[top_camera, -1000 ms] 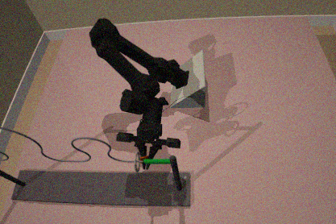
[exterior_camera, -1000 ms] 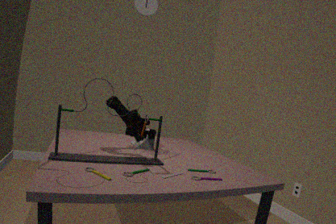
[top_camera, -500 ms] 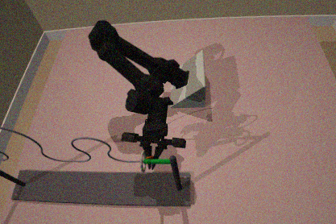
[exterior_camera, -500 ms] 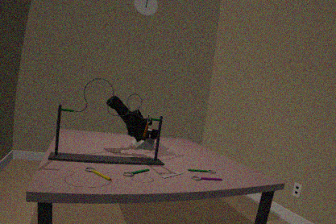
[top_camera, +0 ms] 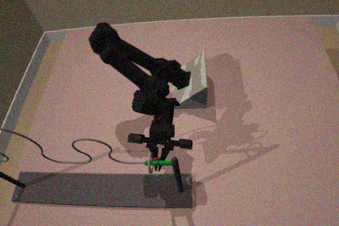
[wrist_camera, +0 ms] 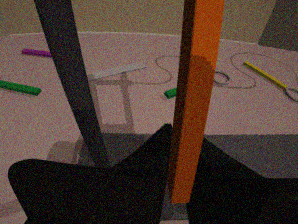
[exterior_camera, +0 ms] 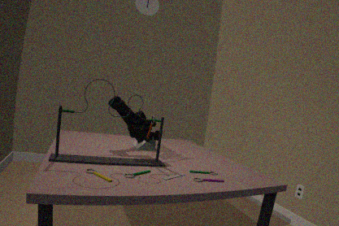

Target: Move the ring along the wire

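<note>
Orange handle point(wrist_camera: 198, 83) sits clamped in my tool point(top_camera: 158, 156), fingers nearly closed on it. The ring point(top_camera: 150, 166) hangs on the green section point(top_camera: 161, 162) beside the near post point(top_camera: 176, 174). My wrist view best shows the handle upright between the fingers; the exterior view adds spare rings on the counter point(exterior_camera: 159, 195). My arm point(top_camera: 131, 65) reaches forward and down.

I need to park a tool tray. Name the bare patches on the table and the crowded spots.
Bare: the far right stretch of the table. Crowded: around the gripper, the green wire end and post.
</note>
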`<state>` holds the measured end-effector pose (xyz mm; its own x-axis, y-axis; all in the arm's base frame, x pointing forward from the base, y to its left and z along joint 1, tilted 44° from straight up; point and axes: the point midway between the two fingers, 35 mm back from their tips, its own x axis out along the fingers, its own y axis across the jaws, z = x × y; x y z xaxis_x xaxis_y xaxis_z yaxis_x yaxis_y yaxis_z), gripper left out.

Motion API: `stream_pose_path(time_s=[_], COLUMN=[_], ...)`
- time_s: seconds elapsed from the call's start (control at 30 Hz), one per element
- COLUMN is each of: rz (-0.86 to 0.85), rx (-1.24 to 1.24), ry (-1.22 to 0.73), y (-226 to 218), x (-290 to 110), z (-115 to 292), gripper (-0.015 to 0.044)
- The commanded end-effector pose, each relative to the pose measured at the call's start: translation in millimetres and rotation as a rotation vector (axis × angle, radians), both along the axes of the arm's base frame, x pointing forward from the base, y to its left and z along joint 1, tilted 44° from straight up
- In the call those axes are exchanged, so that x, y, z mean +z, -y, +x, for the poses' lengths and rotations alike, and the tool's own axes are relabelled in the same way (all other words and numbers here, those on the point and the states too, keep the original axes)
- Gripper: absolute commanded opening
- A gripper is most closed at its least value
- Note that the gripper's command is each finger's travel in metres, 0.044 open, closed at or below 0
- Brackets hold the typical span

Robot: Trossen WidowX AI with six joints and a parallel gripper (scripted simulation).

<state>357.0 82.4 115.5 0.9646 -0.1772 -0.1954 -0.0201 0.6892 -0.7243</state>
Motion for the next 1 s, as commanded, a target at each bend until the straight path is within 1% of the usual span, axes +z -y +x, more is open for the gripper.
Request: stream_pose_path(time_s=[0.0,0.43,0.97], rz=[0.005,0.004,0.004], rx=[-0.003,-0.003,-0.003], ry=[0.002,0.002,0.002], y=[-2.6,7.2,7.3], x=[-3.0,-13.4,-13.6], z=[-0.7,1.3,1.3], gripper=[-0.0150,-0.0150,-0.0150])
